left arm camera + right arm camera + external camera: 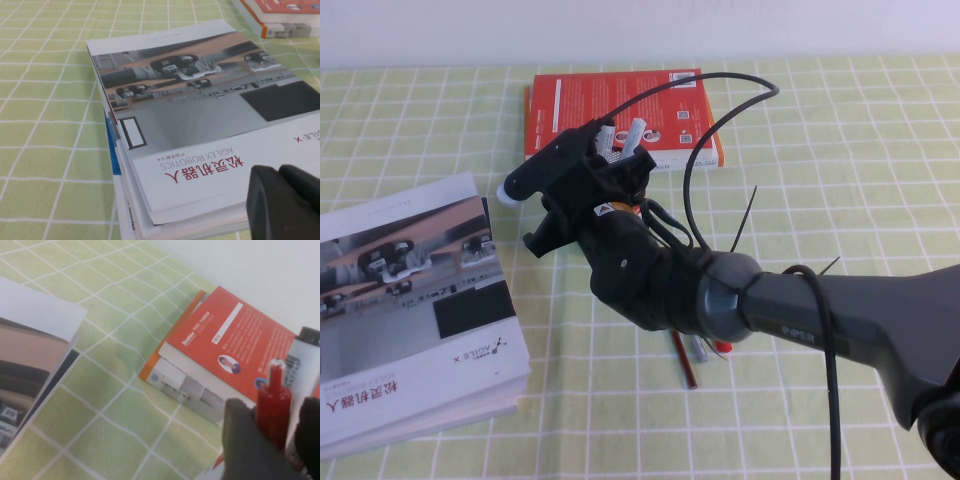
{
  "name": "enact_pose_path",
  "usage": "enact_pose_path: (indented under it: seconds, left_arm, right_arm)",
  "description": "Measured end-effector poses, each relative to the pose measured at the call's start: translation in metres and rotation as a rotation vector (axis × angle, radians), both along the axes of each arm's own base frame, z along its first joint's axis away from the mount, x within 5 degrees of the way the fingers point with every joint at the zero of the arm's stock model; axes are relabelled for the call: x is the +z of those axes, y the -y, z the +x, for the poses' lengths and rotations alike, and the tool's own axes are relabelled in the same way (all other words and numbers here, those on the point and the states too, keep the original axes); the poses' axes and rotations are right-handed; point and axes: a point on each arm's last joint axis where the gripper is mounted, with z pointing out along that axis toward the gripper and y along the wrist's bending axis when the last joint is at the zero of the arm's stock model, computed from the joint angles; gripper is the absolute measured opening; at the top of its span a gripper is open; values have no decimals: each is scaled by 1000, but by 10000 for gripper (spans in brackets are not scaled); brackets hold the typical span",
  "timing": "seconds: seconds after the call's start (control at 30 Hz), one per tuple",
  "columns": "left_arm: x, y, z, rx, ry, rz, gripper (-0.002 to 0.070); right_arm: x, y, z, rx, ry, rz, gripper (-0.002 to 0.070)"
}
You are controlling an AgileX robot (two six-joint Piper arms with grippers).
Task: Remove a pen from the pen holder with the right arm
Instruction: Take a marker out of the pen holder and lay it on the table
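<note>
My right gripper (pixel 274 412) hangs over the middle of the table, near the orange book (pixel 235 345). A red pen (pixel 272 395) stands upright between its fingers, against one finger, with a narrow gap to the other. The jaws are open, narrowed around the pen. A white pen (pixel 306 357) with a barcode label rises just behind it. In the high view the right gripper (pixel 620 152) points toward the book, and two white pen tops (pixel 634 133) stick out past it. The arm hides the pen holder. My left gripper (pixel 279 172) is shut, off to the near side of the white booklets (pixel 200 125).
The orange book (pixel 620 105) lies at the back centre. A stack of white booklets (pixel 410 300) fills the left side. Loose pens (pixel 683 362) lie on the green checked cloth (pixel 840 180) under my right arm. Black cables (pixel 720 110) loop above the arm.
</note>
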Motion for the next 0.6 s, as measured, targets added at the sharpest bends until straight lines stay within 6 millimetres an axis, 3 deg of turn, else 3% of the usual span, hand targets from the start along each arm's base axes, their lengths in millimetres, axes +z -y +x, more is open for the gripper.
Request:
enact_pose_path:
  seconds: [0.2,0.6]
  left_arm:
    - [0,0,0,0,0,0,-5]
    - [0,0,0,0,0,0,-5]
  right_arm:
    - [0,0,0,0,0,0,141]
    - [0,0,0,0,1,-2,71]
